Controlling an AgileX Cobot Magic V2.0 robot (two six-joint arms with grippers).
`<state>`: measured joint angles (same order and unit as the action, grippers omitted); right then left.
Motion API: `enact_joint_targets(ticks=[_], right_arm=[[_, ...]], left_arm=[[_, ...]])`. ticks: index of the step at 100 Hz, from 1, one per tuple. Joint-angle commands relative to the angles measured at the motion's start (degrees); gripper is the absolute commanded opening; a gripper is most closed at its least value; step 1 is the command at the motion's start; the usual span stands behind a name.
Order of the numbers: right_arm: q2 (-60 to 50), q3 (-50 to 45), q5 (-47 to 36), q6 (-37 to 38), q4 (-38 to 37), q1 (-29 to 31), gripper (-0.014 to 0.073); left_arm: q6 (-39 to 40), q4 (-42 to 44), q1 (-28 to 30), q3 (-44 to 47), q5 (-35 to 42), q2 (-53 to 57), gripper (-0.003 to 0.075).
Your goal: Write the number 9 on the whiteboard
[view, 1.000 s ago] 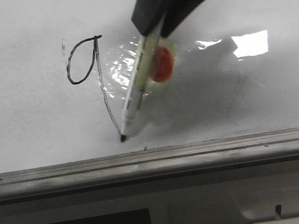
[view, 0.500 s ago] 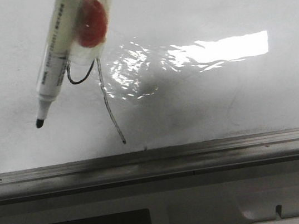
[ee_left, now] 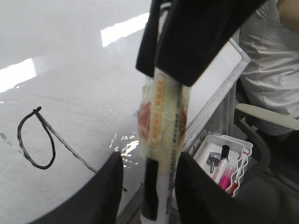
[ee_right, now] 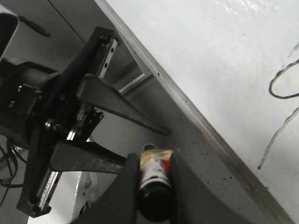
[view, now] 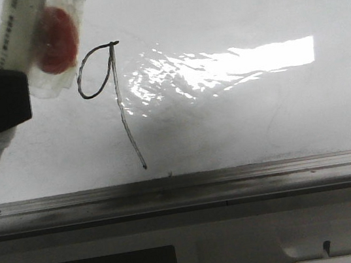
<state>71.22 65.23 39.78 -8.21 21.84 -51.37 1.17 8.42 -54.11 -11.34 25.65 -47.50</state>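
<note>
9 (view: pixel 122 113): one figure, thin black line, oval loop closed at top, long tail slanting slightly down toward the rail (view: pixel 184 186); tail stroke paler and streaky. It sits left of centre on the whiteboard (view: pixel 259 119), loop just beside the glare patch, tail end just above the rail.

Count: one board, one 9, one marker (view: pixel 17 23), two grippers.

Marker: white barrel, one red disc (view: pixel 55 34) taped on, black tip down, clear of the surface, left of the 9.

Right gripper (ee_right: pixel 154 186): clamped on the marker's upper end.

Left gripper (ee_left: pixel 147 186): fingers spread, flanking the marker's lower barrel; contact cannot be told.
</note>
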Motion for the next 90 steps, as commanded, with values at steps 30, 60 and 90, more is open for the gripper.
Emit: enact_joint_targets(ticks=[30,60,90], right_arm=[[-1.23,1.99,-2.88,-0.76,1.17,-0.12,-0.0066],[-1.23,1.99,-3.44,-0.76,1.17,-0.12,0.0280],[-1.23,1.99,-4.64,-0.76,0.54,-0.12,0.0379]], left_arm=[[0.45,-1.73,-0.31,-1.56,6.85,-0.73,0.0073],[1.48,-1.87,-0.31,-1.56,6.85,-0.73,-0.0020],[0.74,-36.38,-0.31,-1.56,4.48,-1.80,-0.0020]])
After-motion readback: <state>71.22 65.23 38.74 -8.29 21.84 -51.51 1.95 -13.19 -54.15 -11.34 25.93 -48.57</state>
